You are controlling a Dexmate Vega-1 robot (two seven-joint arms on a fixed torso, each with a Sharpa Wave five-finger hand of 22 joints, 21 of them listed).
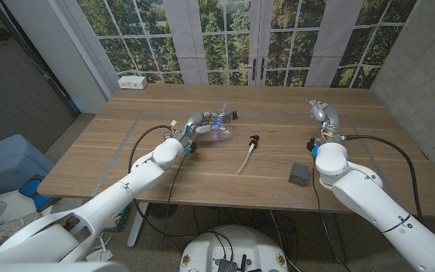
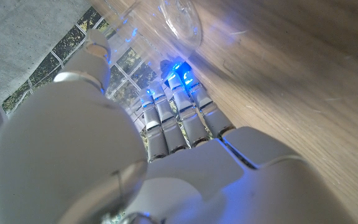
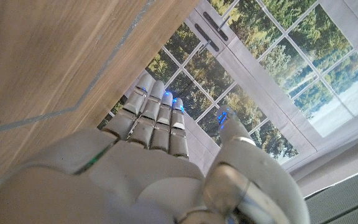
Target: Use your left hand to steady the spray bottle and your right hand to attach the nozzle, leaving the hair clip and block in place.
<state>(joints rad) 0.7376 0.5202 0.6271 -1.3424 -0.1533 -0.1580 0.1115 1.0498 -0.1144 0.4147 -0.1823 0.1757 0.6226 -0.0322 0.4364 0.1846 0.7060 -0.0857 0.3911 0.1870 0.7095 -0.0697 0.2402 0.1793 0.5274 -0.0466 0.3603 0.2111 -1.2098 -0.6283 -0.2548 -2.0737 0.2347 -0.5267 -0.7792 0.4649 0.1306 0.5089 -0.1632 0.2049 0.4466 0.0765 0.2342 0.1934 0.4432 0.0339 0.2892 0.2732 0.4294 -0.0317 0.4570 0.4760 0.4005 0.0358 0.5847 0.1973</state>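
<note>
Reaching across the wooden table [image 1: 202,166], the left hand [image 1: 197,125] has its fingers at the clear spray bottle [image 1: 219,125], seemingly to steady it left of the table's centre; whether it grips is unclear. The bottle is transparent plastic, neck open. The black nozzle [image 1: 249,152] with its white tube lies mid-table. The right hand [image 1: 322,112] moves empty near the right edge, fingers straight and together. A grey block [image 1: 300,174] sits near the front edge.

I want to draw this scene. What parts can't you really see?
- Spray bottle: head view, clear plastic, small, partly behind the left hand; whether it is gripped is unclear.
- Bottle in left wrist view: cut off by the edge, blurred.
- Hair clip: too small.
- Block: faces too small.
</note>
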